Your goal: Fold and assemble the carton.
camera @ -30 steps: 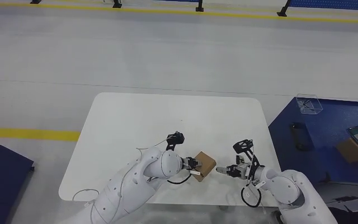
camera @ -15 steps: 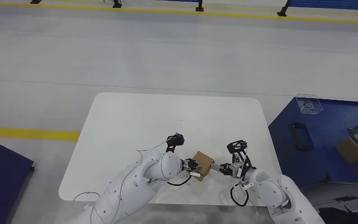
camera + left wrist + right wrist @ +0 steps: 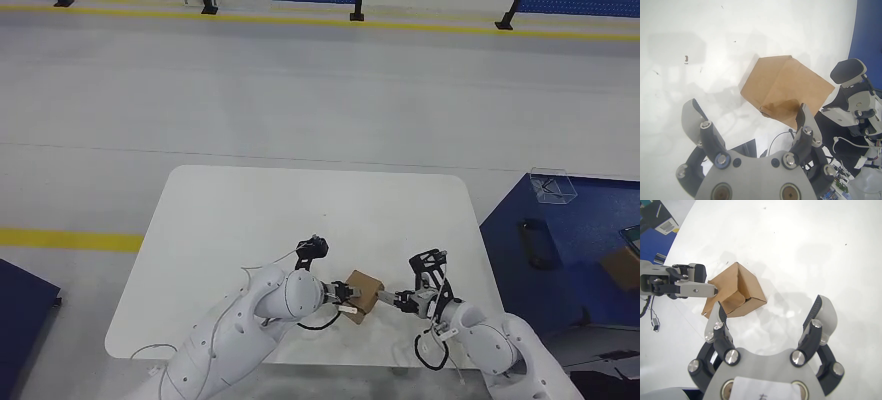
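A small brown carton (image 3: 366, 289) lies partly folded on the white table (image 3: 300, 220), close to the front edge. One end shows loose tucked flaps (image 3: 738, 294). My left gripper (image 3: 343, 297) is open on one side of the carton (image 3: 787, 89), with one fingertip (image 3: 802, 113) against its lower edge. From the opposite side, my right gripper (image 3: 402, 299) is open and a short way from the carton (image 3: 745, 285), one fingertip (image 3: 721, 309) near the flap edge. The left gripper (image 3: 710, 282) straddles a flap corner.
The table's front edge lies just behind both grippers. A blue cabinet (image 3: 560, 250) stands off the right side, with a clear plastic box (image 3: 552, 186) on its top corner. The far and left parts of the table are bare white surface.
My right arm has come in closer to the carton from the right. The left gripper and the carton have barely shifted.
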You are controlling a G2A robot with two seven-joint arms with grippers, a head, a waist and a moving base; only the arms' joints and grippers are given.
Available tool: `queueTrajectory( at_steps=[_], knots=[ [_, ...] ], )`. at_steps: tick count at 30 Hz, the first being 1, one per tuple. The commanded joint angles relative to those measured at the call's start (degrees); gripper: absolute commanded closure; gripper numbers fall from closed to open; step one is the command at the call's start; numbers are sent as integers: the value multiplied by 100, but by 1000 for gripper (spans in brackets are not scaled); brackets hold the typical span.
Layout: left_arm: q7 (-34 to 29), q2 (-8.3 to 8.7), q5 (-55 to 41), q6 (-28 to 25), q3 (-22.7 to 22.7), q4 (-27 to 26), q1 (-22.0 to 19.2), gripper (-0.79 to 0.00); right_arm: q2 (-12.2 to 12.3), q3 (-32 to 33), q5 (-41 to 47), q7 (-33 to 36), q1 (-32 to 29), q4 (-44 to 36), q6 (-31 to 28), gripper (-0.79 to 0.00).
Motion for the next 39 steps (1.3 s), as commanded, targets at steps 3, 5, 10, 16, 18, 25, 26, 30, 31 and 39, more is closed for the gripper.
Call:
queueTrajectory(
  at_steps=[3,5,10,16,18,25,26,30,31,39],
  knots=[
    [-44,-9,61,11,-21,-23,-12,-785,9,73,-155,-43,-63,-46,42,-785],
    [-53,-16,70,18,-32,-37,-9,-785,3,31,-269,-87,-56,-53,119,-785],
    [-67,-36,86,-6,-52,-23,4,-785,-33,-131,-501,-247,26,-16,389,-785],
    [-98,-67,93,-15,-60,28,0,-785,-75,-296,-612,-331,162,100,556,-785],
    [-99,-80,95,-24,-65,51,-8,-785,-86,-327,-617,-346,205,132,571,-785],
    [-110,-128,84,-66,-59,126,-34,-785,-120,-429,-642,-368,292,204,585,-785],
    [-121,-135,77,-64,-59,141,-37,-785,-126,-450,-650,-378,306,212,593,-785],
    [-123,-161,74,-83,-59,179,-46,-785,-152,-543,-613,-364,390,281,576,-785],
    [-121,-166,76,-89,-61,189,-47,-785,-160,-561,-584,-364,434,327,571,-785],
    [-110,-182,79,-62,-157,174,-9,-785,-203,-657,-550,-351,611,498,604,-785]
  ],
)
